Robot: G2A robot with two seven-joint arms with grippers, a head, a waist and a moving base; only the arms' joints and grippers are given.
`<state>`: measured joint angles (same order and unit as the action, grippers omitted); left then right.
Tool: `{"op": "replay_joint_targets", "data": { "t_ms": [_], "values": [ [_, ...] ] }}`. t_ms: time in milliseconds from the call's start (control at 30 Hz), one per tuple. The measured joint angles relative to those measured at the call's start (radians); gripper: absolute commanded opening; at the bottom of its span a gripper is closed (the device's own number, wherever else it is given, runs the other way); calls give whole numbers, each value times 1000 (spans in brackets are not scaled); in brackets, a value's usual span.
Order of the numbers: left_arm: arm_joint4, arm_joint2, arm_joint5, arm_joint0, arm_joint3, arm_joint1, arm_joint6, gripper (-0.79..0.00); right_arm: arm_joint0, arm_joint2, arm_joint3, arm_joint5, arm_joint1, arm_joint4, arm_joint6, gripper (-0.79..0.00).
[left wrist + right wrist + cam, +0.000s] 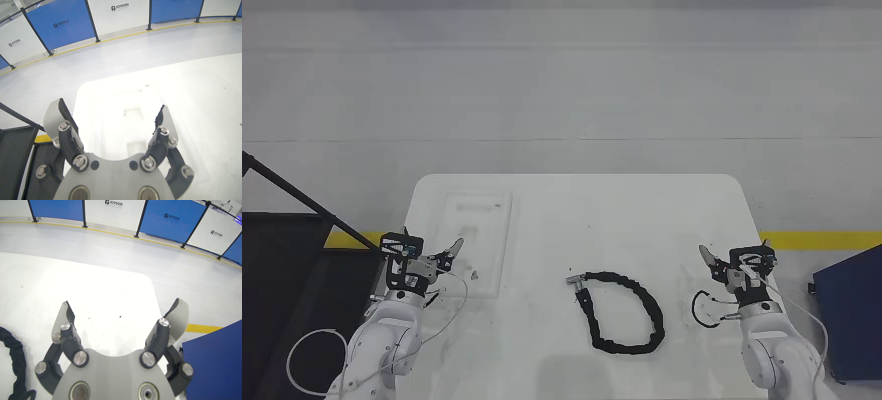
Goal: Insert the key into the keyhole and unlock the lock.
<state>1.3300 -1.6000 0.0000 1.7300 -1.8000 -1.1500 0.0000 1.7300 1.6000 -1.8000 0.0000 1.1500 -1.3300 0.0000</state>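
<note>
Lying as a closed loop shaped like the letter D, the lock (657, 318) is of the cable kind, dressed in a black woven sleeve that looks soft and a little wrinkled. It rests on the table (642, 215) between the two grippers, nearer to the right one. Its short metal head (576, 283), where I judge the keyhole to be, points away from the right gripper and toward the left one. This seems practical to me: the head is free and nothing covers it, so one gripper could steady it while the other brings the key. The key (124, 114), if I read it correctly, is the small dark thing in a shallow square recess of the tray (151, 98), just ahead of the left gripper's fingertips, but it is too small to be sure. The tray is flat, moulded and matt white, and its rectangular pockets would keep a small part from sliding away. The left gripper (111, 106) hovers above the near part of this tray with its jaws spread wide and nothing between them, though it would have to tilt down for a pick-up from above. The right gripper (121, 303) is likewise spread apart and empty, over bare table, with the lock's sleeve off to its inner side and not touching it. The fingers are curved shells of pale metal carrying black ribbed pads (67, 113), a surface made, I suppose, to hold thin and smooth things. The table is white, smooth and slightly shiny, with rounded corners.
</note>
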Motion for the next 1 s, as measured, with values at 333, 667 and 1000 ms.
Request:
{"op": "replay_joint_targets", "data": {
  "t_ms": [333, 667, 1000],
  "values": [
    [0, 0, 0, 0, 0, 0, 0, 0, 0, 0, 0, 0, 0, 0, 0, -1],
    [0, 0, 0, 0, 0, 0, 0, -1, 0, 0, 0, 0, 0, 0, 0, -1],
    [19, 1, -26, -7, -18, 2, -14, 0, 0, 0, 0, 0, 0, 0, 0, 0]
  ]
}}
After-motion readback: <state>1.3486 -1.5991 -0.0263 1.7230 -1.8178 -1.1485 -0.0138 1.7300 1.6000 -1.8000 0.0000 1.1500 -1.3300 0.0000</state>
